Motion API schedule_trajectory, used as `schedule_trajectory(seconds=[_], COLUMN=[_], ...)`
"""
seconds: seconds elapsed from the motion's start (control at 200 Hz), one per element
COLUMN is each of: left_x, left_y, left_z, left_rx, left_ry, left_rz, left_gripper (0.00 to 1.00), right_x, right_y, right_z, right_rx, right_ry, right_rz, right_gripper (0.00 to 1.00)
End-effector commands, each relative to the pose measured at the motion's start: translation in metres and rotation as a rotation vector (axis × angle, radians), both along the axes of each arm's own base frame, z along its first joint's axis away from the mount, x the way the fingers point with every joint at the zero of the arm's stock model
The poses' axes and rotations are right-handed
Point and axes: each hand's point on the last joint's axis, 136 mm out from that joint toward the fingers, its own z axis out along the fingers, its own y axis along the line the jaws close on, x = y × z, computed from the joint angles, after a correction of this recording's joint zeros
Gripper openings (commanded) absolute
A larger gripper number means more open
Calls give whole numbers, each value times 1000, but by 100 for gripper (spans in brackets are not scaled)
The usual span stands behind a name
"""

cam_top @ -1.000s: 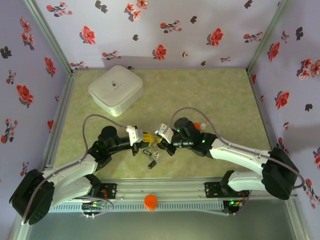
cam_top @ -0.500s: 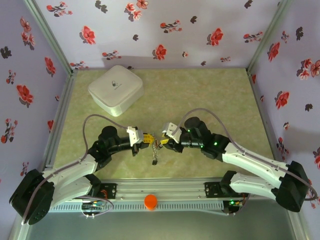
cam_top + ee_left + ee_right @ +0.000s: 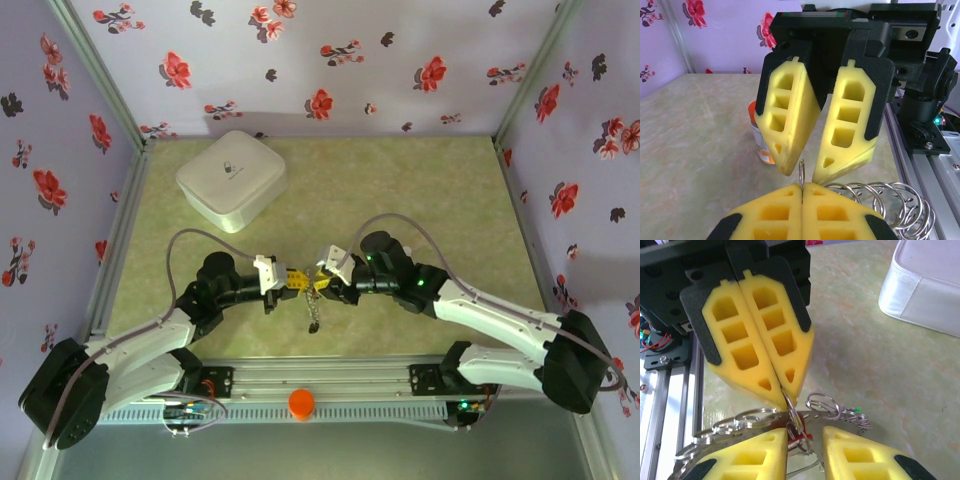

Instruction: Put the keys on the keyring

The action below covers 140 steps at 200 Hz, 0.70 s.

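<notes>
White box point(image 3: 232, 180) at far left of table point(image 3: 430, 190) | left hand point(image 3: 291, 277) clenched on thin keyring point(image 3: 801, 171) wire | keys point(image 3: 313, 310) dangle below, between both hands, near table's front edge | right hand point(image 3: 322, 281) released, fingers parted just beside the ring, facing left hand.

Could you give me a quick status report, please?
Left gripper shut on keyring. Right gripper open, straddling it. Keys dangle below. Orange bottle stands apart.

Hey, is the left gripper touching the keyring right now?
Touching. The left wrist view shows the left gripper shut, with the thin wire of the keyring pinched between its fingertips.
</notes>
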Motion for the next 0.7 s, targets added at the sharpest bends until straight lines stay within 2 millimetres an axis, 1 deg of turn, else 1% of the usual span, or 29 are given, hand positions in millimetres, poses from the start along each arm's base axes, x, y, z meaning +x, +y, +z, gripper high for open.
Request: schedule_trajectory(seconds=[0.0, 0.16, 0.34, 0.395, 0.425, 0.45, 0.465, 0.48, 0.515, 0.57, 0.665, 0.695], left_x=[-3, -3, -4, 0, 5, 9, 12, 13, 14, 13, 10, 9], left_y=[-5, -5, -6, -5, -4, -3, -2, -2, 0, 1, 1, 1], left_z=[22, 23, 26, 23, 20, 17, 15, 12, 5, -2, -13, -14], left_rx=[-48, -49, -56, -40, -26, -8, 4, 18, 59, 117, 183, 192], left_ry=[-66, -66, -72, -72, -63, -54, -51, -46, -42, -31, -13, -14], left_rz=[-40, -43, -48, -24, 2, 31, 45, 53, 59, 49, 31, 24], left_gripper=[0, 0, 0, 0, 14, 29, 33, 36, 38, 38, 35, 34], right_x=[3, 2, -4, -6, -5, -5, -5, -5, -4, -2, 1, 1], right_y=[10, 12, 14, 14, 13, 12, 11, 10, 8, 5, -1, -1], right_z=[24, 23, 24, 23, 23, 23, 22, 22, 21, 17, 11, 11], right_rx=[77, 80, 78, 66, 55, 42, 31, 21, -4, -56, -151, -174], right_ry=[-19, -11, 3, 7, 2, -2, -4, -8, -17, -34, -66, -71], right_rz=[21, 31, 66, 78, 80, 79, 78, 79, 76, 71, 69, 74], right_gripper=[22, 16, 0, 0, 0, 0, 0, 0, 0, 0, 0, 0])
